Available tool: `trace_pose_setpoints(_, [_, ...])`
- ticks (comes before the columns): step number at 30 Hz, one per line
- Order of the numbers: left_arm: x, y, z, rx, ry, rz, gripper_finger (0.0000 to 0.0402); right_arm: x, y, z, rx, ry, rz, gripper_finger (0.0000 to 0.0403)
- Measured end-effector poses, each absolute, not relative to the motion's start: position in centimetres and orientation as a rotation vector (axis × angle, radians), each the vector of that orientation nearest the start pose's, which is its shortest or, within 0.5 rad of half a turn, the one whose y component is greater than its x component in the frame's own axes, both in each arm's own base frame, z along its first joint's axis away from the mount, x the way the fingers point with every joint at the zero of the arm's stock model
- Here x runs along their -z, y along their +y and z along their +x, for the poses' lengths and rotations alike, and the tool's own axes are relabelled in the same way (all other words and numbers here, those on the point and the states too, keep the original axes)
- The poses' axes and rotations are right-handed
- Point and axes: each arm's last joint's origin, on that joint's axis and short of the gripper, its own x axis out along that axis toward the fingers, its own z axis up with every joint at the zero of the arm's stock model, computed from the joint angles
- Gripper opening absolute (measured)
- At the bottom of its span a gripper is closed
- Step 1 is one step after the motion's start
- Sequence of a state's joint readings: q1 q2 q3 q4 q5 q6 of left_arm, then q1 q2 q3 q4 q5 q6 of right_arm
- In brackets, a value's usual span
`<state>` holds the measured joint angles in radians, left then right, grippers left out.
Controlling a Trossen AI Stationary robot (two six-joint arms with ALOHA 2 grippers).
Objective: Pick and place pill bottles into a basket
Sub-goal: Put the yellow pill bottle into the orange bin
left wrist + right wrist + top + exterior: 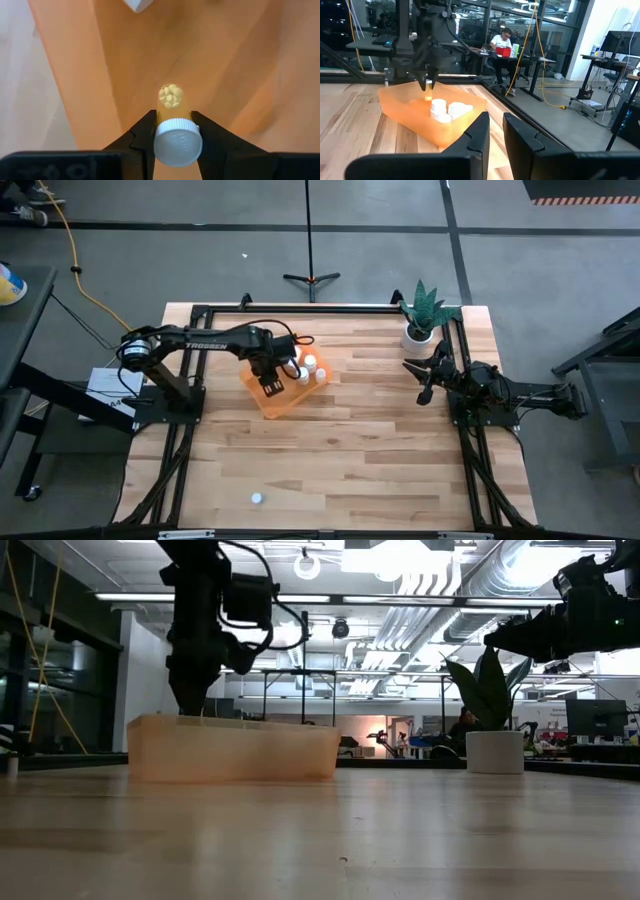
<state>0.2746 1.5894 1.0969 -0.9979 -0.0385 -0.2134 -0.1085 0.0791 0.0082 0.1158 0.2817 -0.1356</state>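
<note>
The orange basket [285, 402] stands left of the table's middle; it also shows in the low view [230, 750]. My left gripper [270, 387] points down into it, shut on a pill bottle [172, 100] with a white cap and pills showing through its bottom. Other white pill bottles [309, 364] stand in the basket's far right part, also seen in the right wrist view [445, 109]. One more pill bottle [257, 498] stands on the table near its front edge. My right gripper [425, 380] waits above the table's right side, its fingers [485, 130] a narrow gap apart, empty. My left gripper pinches the bottle's body just under the white cap [177, 142] between its two fingers [145, 127], one on each side. The fingers come from above, pointing down, along the bottle. The bottle stands upright, cap up, over the basket floor [225, 60]; whether its bottom touches, I cannot tell.
A white pot with a green plant [422, 320] stands at the table's far right, close to my right arm. Bare wood lies between the basket and the front edge. People sit at desks in the room beyond [502, 42].
</note>
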Motion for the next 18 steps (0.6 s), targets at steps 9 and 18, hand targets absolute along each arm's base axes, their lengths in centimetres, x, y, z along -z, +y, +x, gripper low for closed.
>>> trace_pose_setpoints(9, [-19.1, 8.0, 25.8, -0.387, 1.47, -0.414, 0.016, -17.1, -1.9, 9.9, 0.393, -0.018, -0.134, 0.0044])
trace_pose_setpoints(18, [-19.1, 8.1, 25.9, -0.404, 1.459, -0.396, 0.0163, -17.1, -1.9, 9.9, 0.393, -0.018, -0.134, 0.0044])
